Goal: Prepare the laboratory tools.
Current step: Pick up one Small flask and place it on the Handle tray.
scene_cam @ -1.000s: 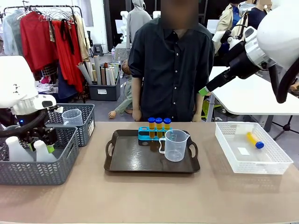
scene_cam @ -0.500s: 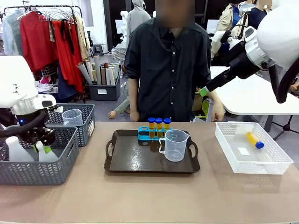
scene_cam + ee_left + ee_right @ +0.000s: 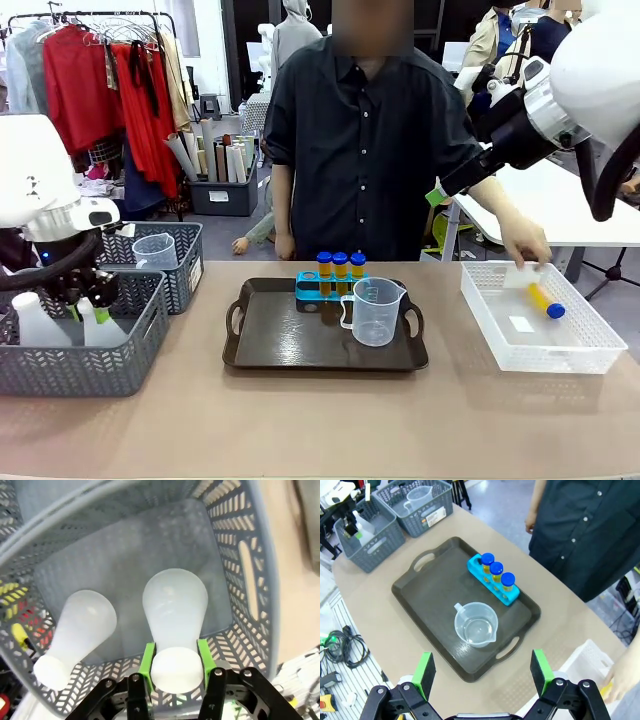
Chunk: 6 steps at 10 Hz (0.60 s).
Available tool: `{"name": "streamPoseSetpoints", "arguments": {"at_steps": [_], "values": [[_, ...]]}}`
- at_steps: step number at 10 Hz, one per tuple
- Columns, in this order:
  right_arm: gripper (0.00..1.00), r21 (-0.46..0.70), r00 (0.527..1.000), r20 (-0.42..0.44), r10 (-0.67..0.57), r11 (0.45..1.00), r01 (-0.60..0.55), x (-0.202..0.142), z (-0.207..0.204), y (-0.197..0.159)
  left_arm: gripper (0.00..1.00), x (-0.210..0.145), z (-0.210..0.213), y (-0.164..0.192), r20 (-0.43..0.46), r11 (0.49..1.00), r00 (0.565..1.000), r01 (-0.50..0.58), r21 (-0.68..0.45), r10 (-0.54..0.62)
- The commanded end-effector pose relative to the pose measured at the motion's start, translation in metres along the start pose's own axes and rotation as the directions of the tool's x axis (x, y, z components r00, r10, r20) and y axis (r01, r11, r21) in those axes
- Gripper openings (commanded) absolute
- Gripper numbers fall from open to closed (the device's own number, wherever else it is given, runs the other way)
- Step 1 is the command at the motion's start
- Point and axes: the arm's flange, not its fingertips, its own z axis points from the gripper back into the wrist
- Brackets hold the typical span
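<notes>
- The flask (image 3: 175,605) is a cloudy white plastic cone with a round shoulder and a narrow neck. It stands in the grey basket (image 3: 260,580) at the table's 9 o'clock edge in the front view.
- The left gripper (image 3: 176,657) is closed on that neck, one green pad pressed to each side and the black jaws drawn in narrow.
- A second flask (image 3: 82,625) of the same milky plastic stands at 9 o'clock of the held one, apart from it, in the same basket.
- The basket's walls are grey plastic cut through with a chevron pattern, with a long handle slot in one side.
- The beaker (image 3: 376,312) is clear plastic with a spout and a handle, upright at 3 o'clock on the tray (image 3: 300,345).
- The rack (image 3: 310,289), a small blue block, sits at the tray's 12 o'clock edge and holds three tubes (image 3: 340,265) upright in a row — amber bodies, blue caps.
- The tray is dark brown and smooth, with a cut-out handle at each end.
- A fourth tube (image 3: 545,300) lies on its side in the white basket (image 3: 560,358), at 3 o'clock of the tray.
- The person's hand (image 3: 525,245) hangs just above that basket's far rim, near the tube.
- The right gripper (image 3: 482,669) is high above the table with its jaws wide apart, holding nothing.
- Another clear beaker (image 3: 155,250) stands in a second grey basket (image 3: 188,272) at 10 o'clock of the tray.
</notes>
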Motion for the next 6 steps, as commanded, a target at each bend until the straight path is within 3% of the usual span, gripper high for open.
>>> {"name": "streamPoseSetpoints", "arguments": {"at_steps": [1,6], "values": [[1.0,0.011,1.0,0.009,-0.007,1.0,0.007,0.001,0.0,0.001,0.0,0.002,0.035,-0.003,0.016,0.999,0.999,0.039,-0.003,-0.039],[1.0,0.011,1.0,0.009,-0.007,1.0,0.007,0.001,0.0,0.001,0.0,0.016,0.193,-0.043,0.126,0.971,0.964,0.238,-0.02,-0.234]]}}
